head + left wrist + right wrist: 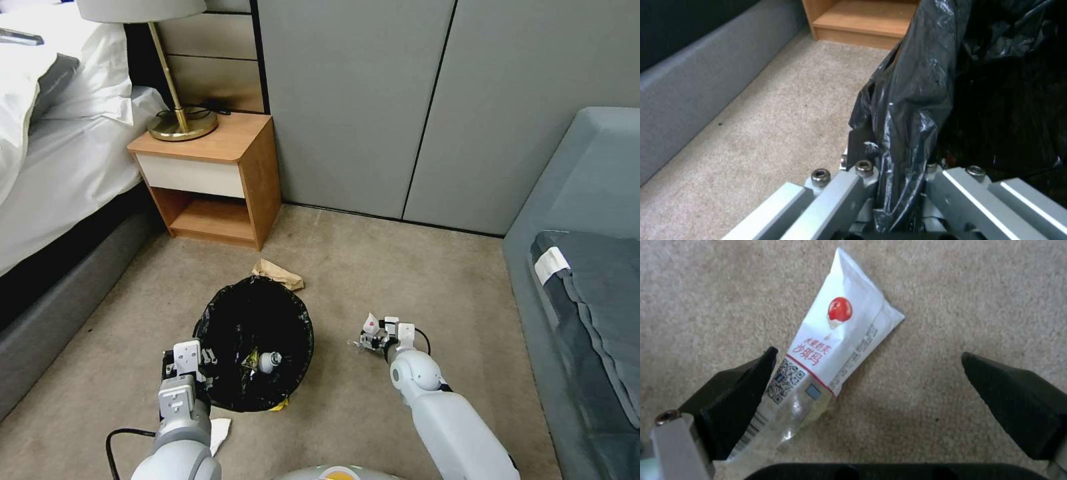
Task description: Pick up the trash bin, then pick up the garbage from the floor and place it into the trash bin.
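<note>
The trash bin (257, 343), lined with a crinkly black bag (916, 83), sits low over the carpet. My left gripper (190, 365) is shut on its near-left rim, and the left wrist view shows the left gripper (896, 168) clamping the liner. Inside the bin lie a small white bottle (269, 361) and a foil wrapper (252, 360). To the bin's right, my right gripper (375, 339) hangs open just above a white snack wrapper (835, 340) on the floor; one fingertip (742, 396) touches its clear end. Crumpled brown paper (279, 273) lies behind the bin, and white tissue (219, 432) in front.
A wooden nightstand (213, 173) with a brass lamp (181, 123) stands beyond the bin. The bed (60, 167) runs along the left, a grey sofa (587, 267) along the right, and grey wall panels (400, 100) behind. Open carpet (413, 267) lies between them.
</note>
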You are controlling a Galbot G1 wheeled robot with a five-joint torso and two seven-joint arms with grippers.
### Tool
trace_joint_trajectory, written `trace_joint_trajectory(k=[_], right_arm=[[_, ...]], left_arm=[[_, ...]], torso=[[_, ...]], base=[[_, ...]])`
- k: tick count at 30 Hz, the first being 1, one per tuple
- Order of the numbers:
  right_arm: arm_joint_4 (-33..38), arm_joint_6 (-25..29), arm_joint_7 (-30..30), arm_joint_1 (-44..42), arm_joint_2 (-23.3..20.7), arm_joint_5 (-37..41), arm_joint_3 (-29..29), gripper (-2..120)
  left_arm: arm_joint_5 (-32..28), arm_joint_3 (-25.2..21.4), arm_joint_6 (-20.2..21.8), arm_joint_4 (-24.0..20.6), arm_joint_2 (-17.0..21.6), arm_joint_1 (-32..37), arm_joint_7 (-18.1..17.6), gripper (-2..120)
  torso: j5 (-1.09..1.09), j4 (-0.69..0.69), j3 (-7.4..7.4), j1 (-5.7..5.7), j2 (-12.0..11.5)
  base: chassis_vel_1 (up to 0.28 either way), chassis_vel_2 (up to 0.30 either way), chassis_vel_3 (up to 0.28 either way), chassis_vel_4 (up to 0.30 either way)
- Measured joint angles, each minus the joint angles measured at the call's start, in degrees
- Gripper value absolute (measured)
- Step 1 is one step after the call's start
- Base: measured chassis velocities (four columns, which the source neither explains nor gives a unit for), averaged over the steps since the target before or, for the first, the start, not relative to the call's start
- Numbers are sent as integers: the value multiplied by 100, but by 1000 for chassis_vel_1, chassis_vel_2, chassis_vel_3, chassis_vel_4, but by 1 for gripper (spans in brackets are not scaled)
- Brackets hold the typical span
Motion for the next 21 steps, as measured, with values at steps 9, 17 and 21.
trace_joint_trajectory(k=[9, 17, 21], right_arm=[[-224, 138, -87, 46, 47, -109, -11, 91], [-295, 212, -144, 50, 99, -195, -8, 62], [-295, 253, -160, 32, 105, -247, -4, 46]], left_arm=[[3, 2, 0, 17, 3, -2, -5, 1], [3, 5, 0, 22, 4, -15, -8, 1], [3, 5, 0, 29, 3, -25, -9, 1]], torso=[[0, 0, 0, 0, 0], [0, 0, 0, 0, 0], [0, 0, 0, 0, 0]], base=[[0, 0, 0, 0], [0, 0, 0, 0], [0, 0, 0, 0]])
